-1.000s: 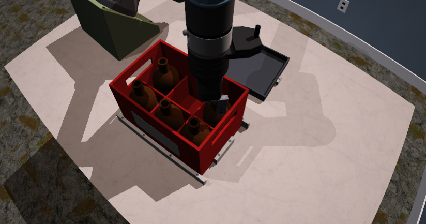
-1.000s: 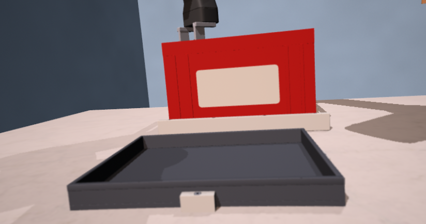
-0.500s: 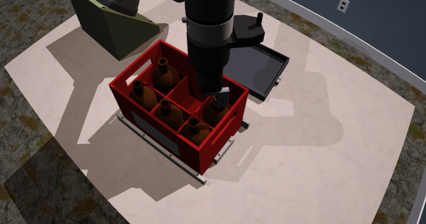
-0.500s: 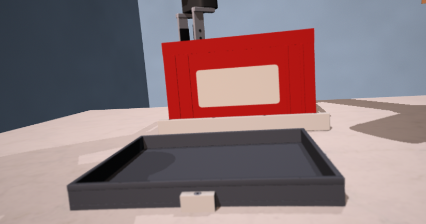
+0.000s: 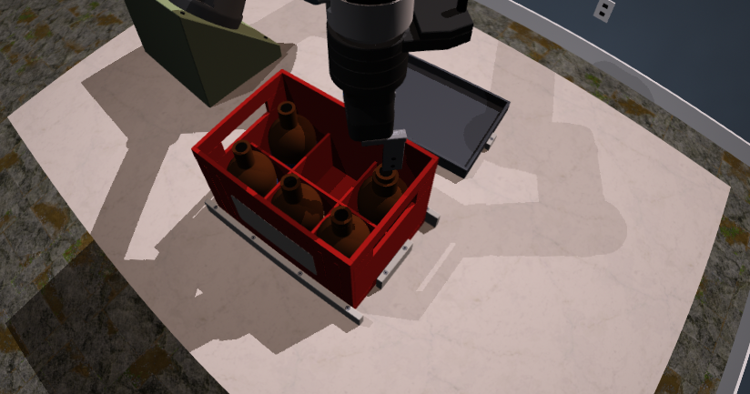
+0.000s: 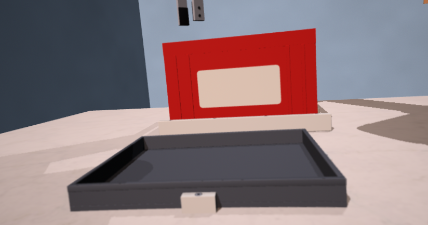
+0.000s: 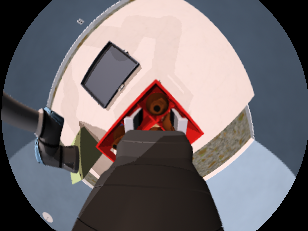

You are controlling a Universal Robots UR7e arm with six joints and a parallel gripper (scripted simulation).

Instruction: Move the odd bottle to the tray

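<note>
The red crate (image 5: 336, 270) (image 6: 239, 51) stands on the table with five brown bottles upright in it. One bottle (image 5: 380, 197) (image 7: 159, 104) stands in the back right compartment. The others are a back left bottle (image 5: 291, 139), a front left bottle (image 5: 253, 169), a front middle bottle (image 5: 298, 205) and a front right bottle (image 5: 346, 234). The back middle compartment is empty. I cannot tell which neck differs. My gripper (image 6: 190, 22) (image 7: 156, 113) is open and empty, above the crate's rim over the back right bottle. The dark tray (image 5: 446, 113) (image 6: 209, 163) (image 7: 110, 74) is empty.
Pale strips (image 5: 298, 273) (image 6: 239, 123) lie along the crate's sides, and a small pale block (image 6: 198, 203) sits at the tray's outer edge. A green wedge-shaped box (image 5: 209, 60) (image 7: 89, 149) stands behind the crate's left end. The crate's walls rise around the bottles.
</note>
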